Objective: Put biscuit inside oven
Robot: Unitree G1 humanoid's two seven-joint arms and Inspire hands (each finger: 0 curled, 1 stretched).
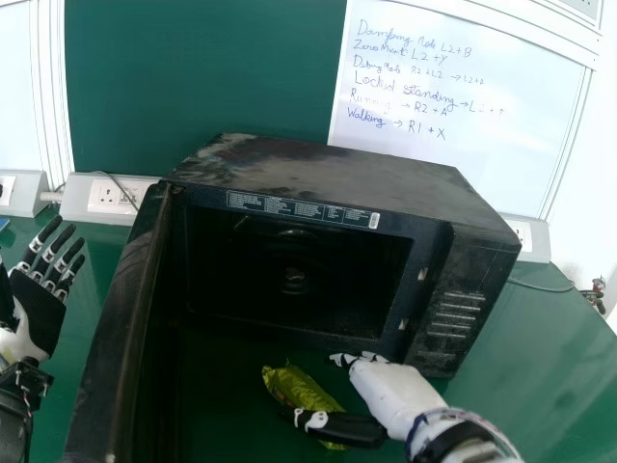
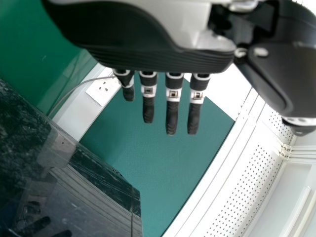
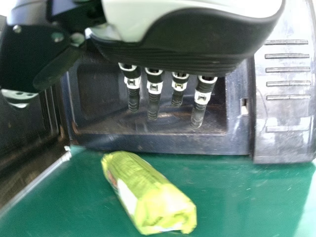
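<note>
On oven point(image 1: 472, 265) front, printed label point(image 1: 304, 208); behind, handwritten whiteboard point(image 1: 482, 154)

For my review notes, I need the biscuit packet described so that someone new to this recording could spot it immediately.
Find the black microwave oven with its door swung open on the green table. On the tabletop before its opening, by the robot's right hand, lies the biscuit packet. Its shiny yellow-green wrapper sets it apart from the dark oven and black-and-white hand.
</note>
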